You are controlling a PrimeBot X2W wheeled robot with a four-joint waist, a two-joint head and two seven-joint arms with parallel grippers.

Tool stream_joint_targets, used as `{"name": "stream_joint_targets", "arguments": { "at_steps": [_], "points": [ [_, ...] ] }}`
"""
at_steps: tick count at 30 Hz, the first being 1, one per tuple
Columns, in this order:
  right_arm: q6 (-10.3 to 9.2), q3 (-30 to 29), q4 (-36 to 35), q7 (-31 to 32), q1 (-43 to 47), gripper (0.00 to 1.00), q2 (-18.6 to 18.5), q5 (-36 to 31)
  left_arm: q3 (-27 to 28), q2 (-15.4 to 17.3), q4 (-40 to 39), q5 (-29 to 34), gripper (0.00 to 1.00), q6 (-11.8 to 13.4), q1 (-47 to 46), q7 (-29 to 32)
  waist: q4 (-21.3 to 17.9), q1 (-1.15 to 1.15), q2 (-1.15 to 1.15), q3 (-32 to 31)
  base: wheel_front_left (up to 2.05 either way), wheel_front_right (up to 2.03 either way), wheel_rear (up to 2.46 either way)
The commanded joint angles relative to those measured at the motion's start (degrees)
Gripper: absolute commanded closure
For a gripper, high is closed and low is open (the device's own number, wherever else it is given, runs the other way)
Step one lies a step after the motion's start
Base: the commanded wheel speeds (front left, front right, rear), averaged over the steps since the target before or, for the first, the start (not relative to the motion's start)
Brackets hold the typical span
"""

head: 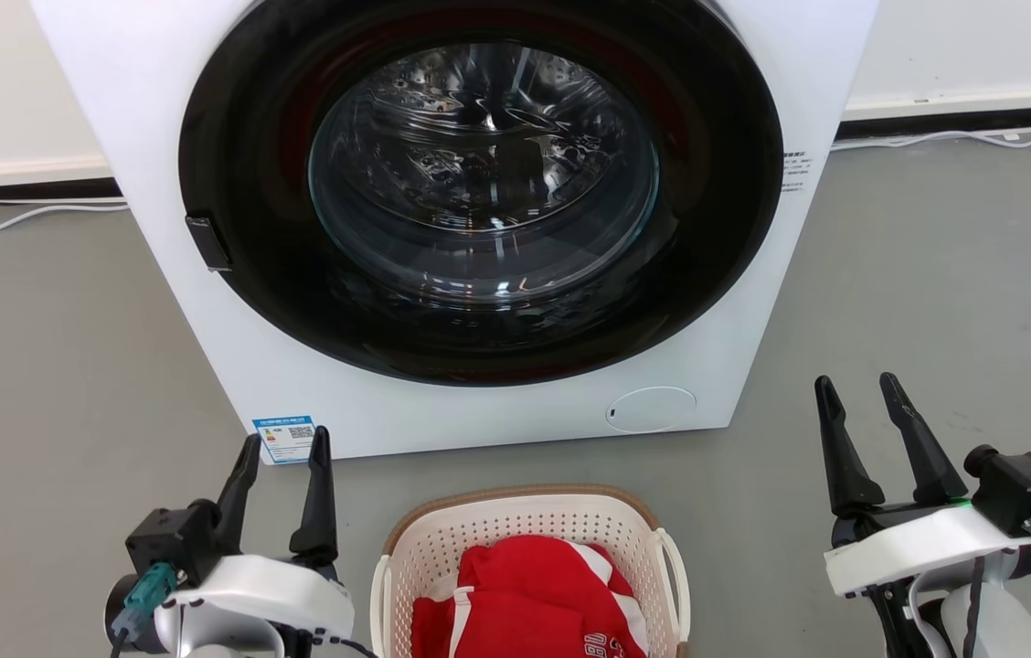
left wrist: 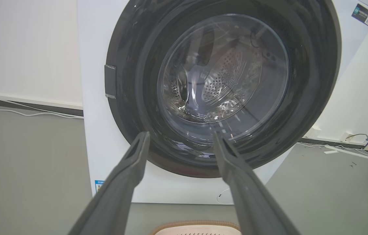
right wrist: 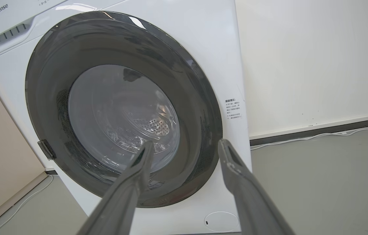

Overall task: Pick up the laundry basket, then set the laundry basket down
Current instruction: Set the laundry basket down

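While both arms sit at the lower corners of the head view, I see the laundry basket (head: 515, 528) resting on the grey floor (head: 49, 384) between them. It is just in front of the white washing machine (head: 296, 402) and not touching its front panel. A red garment with white trim (head: 534, 594) lies inside the basket.

The left gripper (head: 287, 440) has its two dark fingers spread with nothing between them — it stands near the basket's left handle (head: 380, 594) without touching it. The right gripper (head: 855, 384) is likewise spread and empty, well off to the basket's right.

From the left wrist view, the fingers frame the machine's round glass door (left wrist: 223, 71), and the basket's brown rim (left wrist: 197, 226) peeks in at the bottom edge. From the right wrist view, that gripper's fingers point at the same door — seen at an angle.
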Motion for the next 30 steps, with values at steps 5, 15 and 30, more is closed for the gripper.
{"name": "stream_joint_targets", "arguments": {
  "at_steps": [5, 15, 30],
  "points": [
    [-0.01, 0.68, -2.16, -0.53, 0.02, 0.00, -0.14, -0.92, 1.01, 0.69, -3.03, -0.58, 0.00, 0.65, 0.26, -0.36, 0.06, 0.00, 0.00, -0.39, 0.00, 0.00, 0.00],
    [-0.01, 0.43, -2.45, -0.54, 0.38, 0.00, -0.04, -1.06, 1.06, 0.69, -4.62, -0.78, 0.00, 0.90, 1.23, -0.36, -0.15, 0.00, 0.00, -0.71, 0.00, 0.00, 0.00],
    [-0.01, 0.86, -2.09, -0.54, 0.05, 0.00, -0.02, -1.17, 1.40, 0.69, -4.09, -0.43, 0.00, 1.01, 1.24, -0.36, -0.14, 0.00, 0.00, -0.43, 0.00, 0.00, 0.00]
  ]
}}
